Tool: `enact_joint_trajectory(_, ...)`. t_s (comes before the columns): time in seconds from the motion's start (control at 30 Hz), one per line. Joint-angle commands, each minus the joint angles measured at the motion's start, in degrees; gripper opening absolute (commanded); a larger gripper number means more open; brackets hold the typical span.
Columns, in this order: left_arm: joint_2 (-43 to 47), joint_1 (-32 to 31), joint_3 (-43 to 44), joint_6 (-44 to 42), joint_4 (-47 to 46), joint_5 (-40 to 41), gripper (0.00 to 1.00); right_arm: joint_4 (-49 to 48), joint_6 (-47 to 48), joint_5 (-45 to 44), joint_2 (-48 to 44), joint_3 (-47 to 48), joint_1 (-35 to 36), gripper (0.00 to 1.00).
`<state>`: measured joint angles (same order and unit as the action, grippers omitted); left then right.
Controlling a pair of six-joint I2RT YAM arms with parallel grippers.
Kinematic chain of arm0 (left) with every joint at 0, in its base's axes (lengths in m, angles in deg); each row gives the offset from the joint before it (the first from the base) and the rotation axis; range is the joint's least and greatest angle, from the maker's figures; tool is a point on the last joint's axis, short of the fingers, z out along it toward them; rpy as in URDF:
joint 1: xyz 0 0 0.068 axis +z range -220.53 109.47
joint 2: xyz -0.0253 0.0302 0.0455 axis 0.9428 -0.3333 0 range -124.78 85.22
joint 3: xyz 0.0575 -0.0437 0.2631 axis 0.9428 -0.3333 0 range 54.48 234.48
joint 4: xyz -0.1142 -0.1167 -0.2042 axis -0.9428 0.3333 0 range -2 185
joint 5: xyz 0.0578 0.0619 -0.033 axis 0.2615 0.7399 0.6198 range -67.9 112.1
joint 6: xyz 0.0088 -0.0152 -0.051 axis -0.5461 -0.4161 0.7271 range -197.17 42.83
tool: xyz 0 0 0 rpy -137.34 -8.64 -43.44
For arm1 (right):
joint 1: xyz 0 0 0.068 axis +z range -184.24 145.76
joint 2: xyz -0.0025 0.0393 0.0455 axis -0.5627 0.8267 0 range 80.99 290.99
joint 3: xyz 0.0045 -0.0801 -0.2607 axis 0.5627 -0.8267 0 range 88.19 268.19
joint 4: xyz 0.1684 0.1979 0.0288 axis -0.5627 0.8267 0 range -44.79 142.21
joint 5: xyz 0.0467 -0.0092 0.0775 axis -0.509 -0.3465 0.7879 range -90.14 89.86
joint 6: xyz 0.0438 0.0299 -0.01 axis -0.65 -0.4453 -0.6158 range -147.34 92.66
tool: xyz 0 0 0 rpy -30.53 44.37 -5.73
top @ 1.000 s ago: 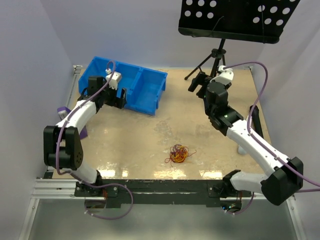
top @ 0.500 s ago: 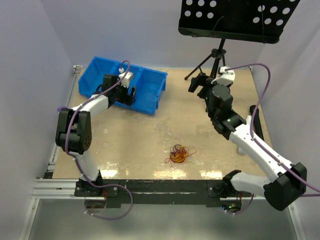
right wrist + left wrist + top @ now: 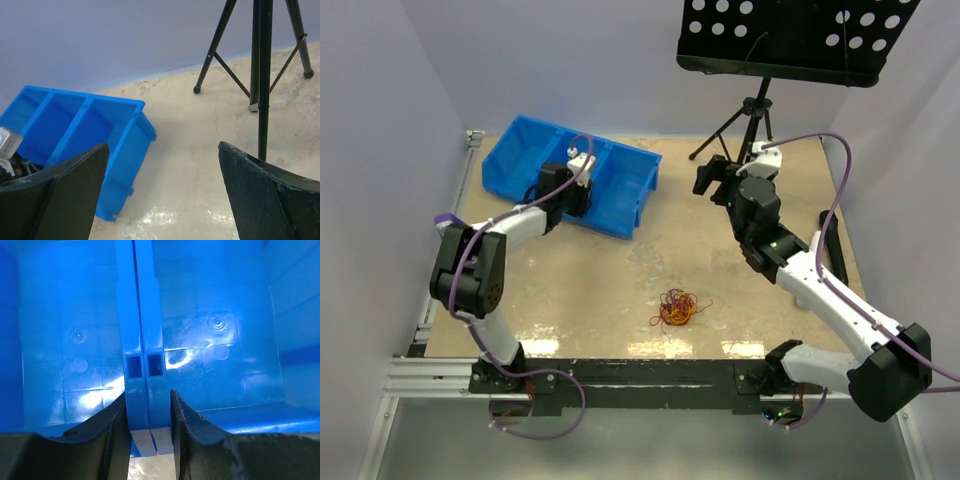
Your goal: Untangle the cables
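Left hand [image 3: 148, 407] moved, pinching bin [image 3: 220, 355]; cables [image 3: 676, 308] lie balled.

The left gripper [image 3: 580, 195] is at the middle wall of the blue bin [image 3: 625, 190]. The right gripper [image 3: 708, 175] hangs to the bin's right. The cables [image 3: 676, 309], one tangled bunch, lie well apart from the bin.

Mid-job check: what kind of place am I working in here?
Likely a lab robot test cell, not a home: a worn worktable boxed in by plain walls, a black perforated panel on a tripod, a blue bin.
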<state>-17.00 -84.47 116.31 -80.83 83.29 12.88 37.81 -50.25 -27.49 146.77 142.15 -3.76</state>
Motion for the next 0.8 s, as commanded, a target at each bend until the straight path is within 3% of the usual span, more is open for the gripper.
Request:
enact_joint_trajectory(0.0, 5.6, -4.0, -5.3, 3.1, -0.3, -0.4, 0.22, -1.1, -0.8, 0.5, 2.7, -1.0, 0.4, 0.96)
enact_joint_trajectory(0.1, 8.5, -5.8, -8.4, 6.1, 0.6, 0.2, 0.18, -0.2, -1.3, -0.1, 5.8, -0.4, 0.4, 0.96)
enact_joint_trajectory(0.2, 11.6, -7.8, -11.8, 8.1, -0.3, 0.1, 0.22, 1.9, -2.4, 0.5, 10.6, 1.5, 0.4, 0.96)
enact_joint_trajectory(0.27, 12.8, -8.9, -13.2, 9.4, -0.6, -1.9, 0.28, 2.6, -3.1, 1.4, 13.8, 2.6, 0.9, 0.96)
enact_joint_trajectory(0.43, 13.6, -9.9, -12.7, 11.5, -0.1, -9.7, 0.64, 4.4, -5.6, -0.4, 21.0, 5.5, 4.7, 0.97)
enact_joint_trajectory(0.6, 14.4, -9.8, -8.0, 8.9, 4.6, -12.8, 0.80, 5.3, -7.2, -0.9, 25.7, 8.4, 8.0, 0.97)
enact_joint_trajectory(0.77, 17.9, -7.3, -0.5, 4.3, 13.9, -12.0, 0.88, 7.3, -8.7, -3.4, 29.0, 10.8, 9.9, 0.95)
